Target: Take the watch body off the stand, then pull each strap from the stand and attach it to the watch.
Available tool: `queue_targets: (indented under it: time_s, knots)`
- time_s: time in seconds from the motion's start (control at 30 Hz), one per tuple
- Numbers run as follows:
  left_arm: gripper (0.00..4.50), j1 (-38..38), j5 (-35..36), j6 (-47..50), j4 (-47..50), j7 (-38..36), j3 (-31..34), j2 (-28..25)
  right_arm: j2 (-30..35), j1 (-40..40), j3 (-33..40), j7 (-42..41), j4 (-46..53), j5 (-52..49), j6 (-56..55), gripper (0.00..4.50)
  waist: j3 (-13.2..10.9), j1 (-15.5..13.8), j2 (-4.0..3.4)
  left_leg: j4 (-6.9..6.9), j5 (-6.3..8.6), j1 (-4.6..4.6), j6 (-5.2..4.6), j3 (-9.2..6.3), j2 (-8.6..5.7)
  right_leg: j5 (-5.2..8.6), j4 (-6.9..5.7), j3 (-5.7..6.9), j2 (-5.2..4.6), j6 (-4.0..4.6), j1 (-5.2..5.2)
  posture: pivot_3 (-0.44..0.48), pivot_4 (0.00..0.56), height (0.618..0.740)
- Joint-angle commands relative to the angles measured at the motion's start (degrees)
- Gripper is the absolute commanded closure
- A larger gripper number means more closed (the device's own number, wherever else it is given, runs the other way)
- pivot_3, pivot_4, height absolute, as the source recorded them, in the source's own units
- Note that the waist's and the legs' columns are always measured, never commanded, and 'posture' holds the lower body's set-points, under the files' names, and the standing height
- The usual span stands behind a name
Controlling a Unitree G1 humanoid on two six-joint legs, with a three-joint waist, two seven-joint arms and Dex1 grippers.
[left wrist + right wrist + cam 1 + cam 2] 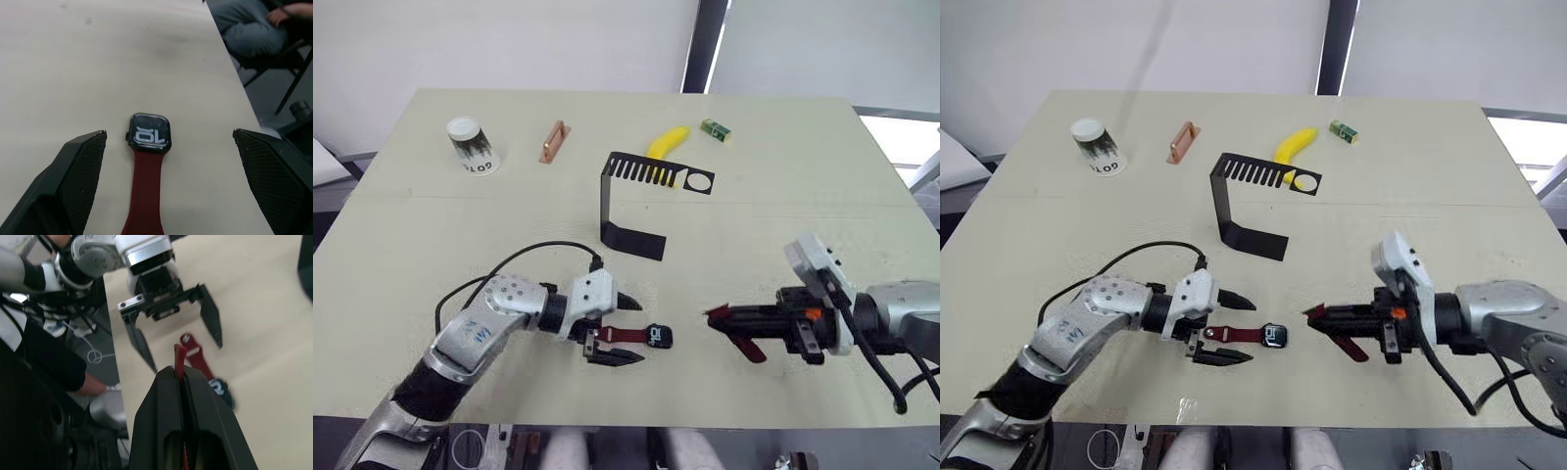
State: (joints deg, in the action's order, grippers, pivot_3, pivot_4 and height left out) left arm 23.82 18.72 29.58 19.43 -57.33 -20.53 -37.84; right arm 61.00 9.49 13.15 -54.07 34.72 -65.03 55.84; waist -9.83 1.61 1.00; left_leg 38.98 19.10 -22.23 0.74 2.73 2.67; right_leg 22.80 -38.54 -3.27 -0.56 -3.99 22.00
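Nearest, at the bench's near edge: left gripper, fingers spread wide, straddling a maroon strap lying flat on the bench without touching it; joined at that strap's right end, the watch body, face up, just past the fingertips; to the right, apart from the watch body, right gripper pointing left, fingers pressed together on the second strap, one red tip poking out past the fingertips, the rest drooping below the gripper toward the near edge; further back, near the bench's middle, the stand, upright on its flat base, slotted arm reaching right to the round ring, bare of watch and straps; behind the stand, touching or just beyond its arm, a yellow banana; right of that, a small green box; far left, an upturned paper cup; between cup and banana, a copper-coloured bar; beyond the bench's right edge, in the left wrist view, a seated person.
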Motion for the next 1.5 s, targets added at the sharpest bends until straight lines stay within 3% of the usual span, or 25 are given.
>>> queue_targets:
  time_s: [0.03, 0.17, 0.33, 0.57, 0.6, 0.67, 1.2, 1.27, 1.4, 1.5]
  knots:
    - [0.05, -0.60, -3.48, -3.39, -0.01, 1.69, -1.67, 2.21, 2.23, -4.31, 2.66, -4.85, 2.93, 4.49, -4.24, 4.50, 0.00, -0.07, 0.00, -0.01, 0.03, 0.04, -0.05, 0.00, -0.01, 0.00, 0.04, 0.00, 0.00, 0.00, -0.05, 0.000, 0.150, 0.740]
    - [0.05, -0.36, -8.88, -8.09, -3.19, 4.39, -4.08, 5.35, 2.73, -9.28, 3.55, -6.64, 4.34, 8.36, -7.09, 4.50, -0.01, -0.20, 0.01, -0.01, 0.04, 0.10, -0.06, 0.00, 0.00, 0.00, 0.08, 0.00, 0.02, 0.00, -0.12, 0.000, 0.150, 0.740]
    - [0.05, -0.37, -9.43, -7.20, -5.26, 4.21, -4.62, 7.99, 2.49, -13.39, 4.17, -7.81, 4.98, 12.55, -10.15, 4.50, -0.02, -0.16, 0.03, 0.03, -0.03, 0.13, 0.05, -0.01, 0.00, 0.00, 0.05, 0.01, 0.03, 0.00, -0.17, 0.000, 0.150, 0.740]
    - [0.05, -0.07, -11.60, -7.60, -7.50, 5.06, -4.78, 9.91, 0.94, -13.69, 3.87, -5.38, 5.39, 12.81, -10.32, 4.50, -0.02, -0.22, 0.03, 0.05, -0.03, 0.15, 0.06, -0.01, 0.00, 0.00, 0.03, 0.01, 0.04, 0.00, -0.18, 0.000, 0.150, 0.740]
    - [0.53, -0.04, -11.34, -7.53, -7.39, 4.53, -4.66, 9.92, 0.87, -13.65, 3.81, -5.25, 5.42, 12.79, -10.27, 4.50, -0.02, -0.23, 0.03, 0.06, -0.03, 0.16, 0.06, -0.01, 0.00, 0.00, 0.03, 0.01, 0.03, 0.00, -0.19, 0.000, 0.150, 0.740]
    - [0.74, -0.20, -10.86, -7.14, -6.75, 3.39, -4.64, 9.79, 0.73, -13.57, 3.79, -4.92, 5.43, 12.68, -10.18, 4.50, -0.02, -0.23, 0.03, 0.07, -0.03, 0.16, 0.06, -0.01, 0.00, 0.00, 0.02, 0.01, 0.04, 0.00, -0.19, 0.000, 0.150, 0.740]
    - [0.74, -0.20, -10.81, -2.04, -5.53, 3.02, -4.73, 11.53, 0.31, -13.14, 3.39, -3.35, 5.34, 12.43, -10.21, 4.50, -0.02, -0.23, 0.03, 0.09, -0.03, 0.18, 0.06, -0.01, -0.01, 0.00, -0.03, 0.01, 0.04, -0.01, -0.21, 0.000, 0.150, 0.740]
    - [1.30, -0.31, -10.72, -1.45, -5.40, 3.06, -4.68, 11.57, 0.26, -12.91, 3.20, -3.29, 5.19, 12.52, -10.26, 4.50, -0.02, -0.22, 0.03, 0.10, -0.03, 0.18, 0.06, -0.01, -0.01, 0.00, -0.03, 0.01, 0.04, 0.00, -0.21, 0.000, 0.150, 0.740]
    - [2.91, -0.27, -10.01, 0.36, -5.42, 2.23, -5.09, 11.63, 0.10, -12.61, 3.01, -3.36, 4.99, 12.65, -10.29, 4.50, -0.02, -0.23, 0.02, 0.10, -0.03, 0.18, 0.06, -0.01, -0.01, 0.00, -0.04, 0.01, 0.04, 0.00, -0.22, 0.000, 0.150, 0.740]
    - [2.91, 0.32, -10.44, 0.22, -6.64, 2.64, -4.62, 11.86, 0.05, -12.58, 3.03, -3.72, 4.79, 13.03, -10.57, 4.50, -0.02, -0.23, 0.02, 0.10, -0.03, 0.19, 0.06, -0.01, -0.01, 0.00, -0.04, 0.01, 0.04, -0.01, -0.23, 0.000, 0.150, 0.740]
